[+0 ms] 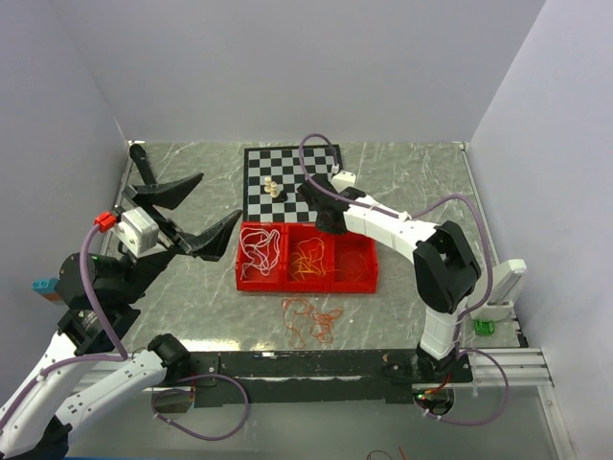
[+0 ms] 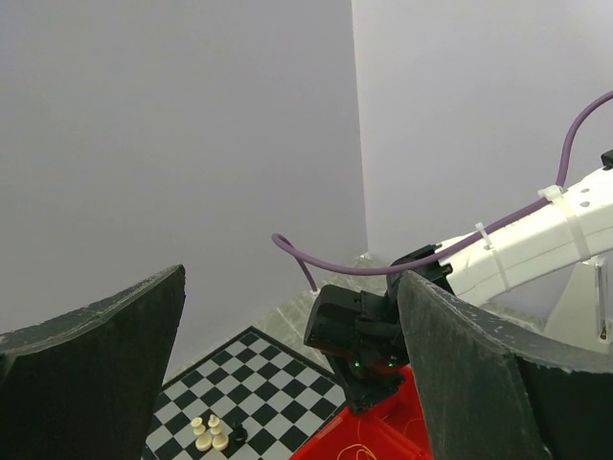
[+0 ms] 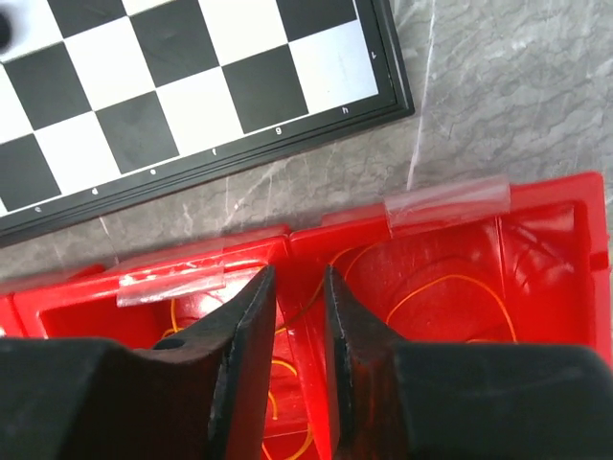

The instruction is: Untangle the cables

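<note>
A red three-compartment tray (image 1: 306, 285) holds white cables (image 1: 261, 251) on the left, yellow-orange cables (image 1: 308, 259) in the middle and a thin orange cable (image 1: 356, 261) on the right. A loose tangle of red-orange cables (image 1: 308, 321) lies on the table in front of it. My right gripper (image 1: 330, 227) hangs over the tray's back edge. In the right wrist view it (image 3: 298, 273) is narrowly open, straddling the divider (image 3: 306, 335), with a yellow-orange cable (image 3: 450, 283) beside it and nothing gripped. My left gripper (image 1: 187, 216) is raised at the left, wide open and empty (image 2: 292, 278).
A chessboard (image 1: 311, 165) with a few small pieces (image 1: 272, 188) lies behind the tray, also in the left wrist view (image 2: 259, 383). A white device (image 1: 505, 286) and a green object (image 1: 485, 327) sit at the right edge. Grey walls enclose the table.
</note>
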`<state>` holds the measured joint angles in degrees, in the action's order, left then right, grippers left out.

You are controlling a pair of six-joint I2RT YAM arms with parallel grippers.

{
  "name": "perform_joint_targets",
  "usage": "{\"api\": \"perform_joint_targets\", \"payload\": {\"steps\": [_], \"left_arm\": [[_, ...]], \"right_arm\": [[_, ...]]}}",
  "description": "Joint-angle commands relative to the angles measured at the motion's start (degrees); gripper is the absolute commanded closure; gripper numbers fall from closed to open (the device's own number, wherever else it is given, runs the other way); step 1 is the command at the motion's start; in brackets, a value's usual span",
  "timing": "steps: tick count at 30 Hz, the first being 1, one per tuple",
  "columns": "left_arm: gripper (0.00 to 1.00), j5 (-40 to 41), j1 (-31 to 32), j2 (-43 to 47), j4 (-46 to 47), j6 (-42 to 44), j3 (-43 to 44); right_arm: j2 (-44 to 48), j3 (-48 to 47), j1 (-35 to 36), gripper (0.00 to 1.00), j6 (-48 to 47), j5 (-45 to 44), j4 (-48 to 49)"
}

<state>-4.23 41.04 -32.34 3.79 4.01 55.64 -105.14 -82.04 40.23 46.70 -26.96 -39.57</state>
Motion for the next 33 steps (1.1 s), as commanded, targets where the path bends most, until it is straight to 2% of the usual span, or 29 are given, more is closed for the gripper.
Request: {"api": "perform_joint_targets", "payload": {"steps": [1,3,20,28,33], "left_arm": [[0.03,-0.25,-0.34,0.7,1.22,0.3,-0.09],[0.04,-0.34,-0.34,0.61,1.22,0.12,-0.09],[0.03,-0.61,-0.78,0.78,1.31,-0.06,-0.09],[0.04,-0.61,-0.96,0.78,1.39,0.03,-0.53],[0.03,-0.87,-1.05,0.52,1.48,-0.14,-0.35]], "right_arm": [[0.9,3.29,-0.76,0.93,1.73,-0.11,0.72],[1.95,4.08,-0.94,1.0,1.91,-0.28,0.72],[9.78,11.37,-2.87,1.0,1.64,-0.73,2.75],[13.46,18.84,-4.19,1.0,0.16,1.12,7.13],[20.15,20.35,-4.1,0.91,-2.66,-0.2,8.29]]}}
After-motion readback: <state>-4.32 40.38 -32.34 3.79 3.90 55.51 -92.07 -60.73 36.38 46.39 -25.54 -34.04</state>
